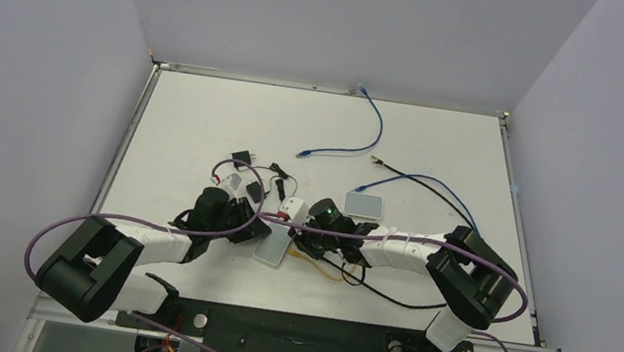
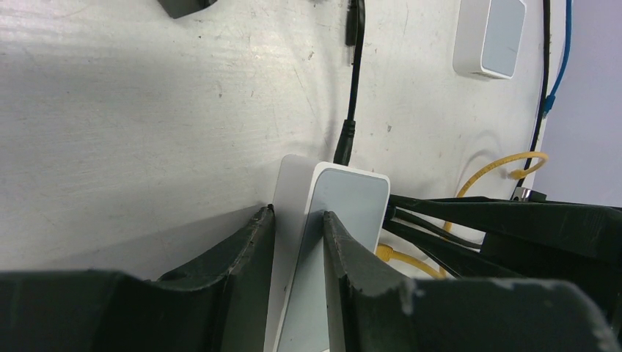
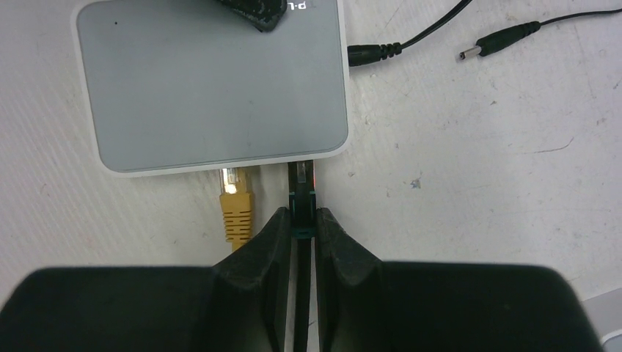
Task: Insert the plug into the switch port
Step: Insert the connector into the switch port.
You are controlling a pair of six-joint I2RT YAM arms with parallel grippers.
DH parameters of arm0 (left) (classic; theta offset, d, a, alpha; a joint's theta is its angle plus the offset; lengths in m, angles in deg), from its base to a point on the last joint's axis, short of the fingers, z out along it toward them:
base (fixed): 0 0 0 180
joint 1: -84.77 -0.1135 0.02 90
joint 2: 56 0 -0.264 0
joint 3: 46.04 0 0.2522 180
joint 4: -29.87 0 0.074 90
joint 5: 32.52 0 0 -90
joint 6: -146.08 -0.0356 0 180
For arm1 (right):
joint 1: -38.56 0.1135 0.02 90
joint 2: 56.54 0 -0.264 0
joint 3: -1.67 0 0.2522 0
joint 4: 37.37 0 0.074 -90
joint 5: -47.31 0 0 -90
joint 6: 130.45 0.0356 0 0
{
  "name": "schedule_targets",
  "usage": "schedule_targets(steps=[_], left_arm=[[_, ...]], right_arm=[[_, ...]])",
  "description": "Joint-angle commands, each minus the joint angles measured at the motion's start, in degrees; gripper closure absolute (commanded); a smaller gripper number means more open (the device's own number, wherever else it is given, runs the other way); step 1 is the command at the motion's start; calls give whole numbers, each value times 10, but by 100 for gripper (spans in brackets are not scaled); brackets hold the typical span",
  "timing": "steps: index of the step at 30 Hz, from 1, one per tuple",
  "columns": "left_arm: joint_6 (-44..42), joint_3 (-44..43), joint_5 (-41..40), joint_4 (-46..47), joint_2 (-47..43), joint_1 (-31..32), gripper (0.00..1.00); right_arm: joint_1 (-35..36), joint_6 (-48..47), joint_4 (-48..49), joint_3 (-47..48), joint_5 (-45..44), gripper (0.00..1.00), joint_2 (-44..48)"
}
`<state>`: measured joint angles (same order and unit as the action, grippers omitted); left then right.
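Observation:
A flat white box with a pale grey face (image 3: 213,88) lies on the table, and my left gripper (image 2: 297,220) is shut on it, pinching its two broad faces (image 2: 345,198). My right gripper (image 3: 301,216) is shut on a black plug (image 3: 301,192). The plug's tip meets the switch port (image 3: 300,166) on the box's near narrow edge; how deep it sits cannot be told. A yellow plug (image 3: 236,205) sits in the neighbouring socket. In the top view the left gripper (image 1: 260,222) and right gripper (image 1: 305,239) meet at the box (image 1: 272,249).
A black power lead (image 3: 367,53) is plugged into the box's side, and a loose barrel plug (image 3: 499,40) lies beyond it. A second white box (image 1: 364,205), a blue cable (image 1: 370,129) and small black adapters (image 1: 242,159) lie farther back. Yellow cable (image 2: 499,165) loops beside the box.

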<state>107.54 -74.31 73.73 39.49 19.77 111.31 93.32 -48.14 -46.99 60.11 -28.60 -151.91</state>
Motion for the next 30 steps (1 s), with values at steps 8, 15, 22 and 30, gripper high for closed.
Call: schedule_targets(steps=[8, 15, 22, 30], left_arm=[[6, 14, 142, -68, 63, 69, 88], [10, 16, 145, -56, 73, 74, 91], [12, 19, 144, -52, 72, 78, 93], [13, 17, 145, -50, 72, 82, 94]], right_arm=[[5, -28, 279, 111, 136, 100, -22], [4, -44, 270, 144, 148, 100, -28], [1, -59, 256, 163, 154, 100, -24], [1, -52, 259, 158, 154, 100, -21]])
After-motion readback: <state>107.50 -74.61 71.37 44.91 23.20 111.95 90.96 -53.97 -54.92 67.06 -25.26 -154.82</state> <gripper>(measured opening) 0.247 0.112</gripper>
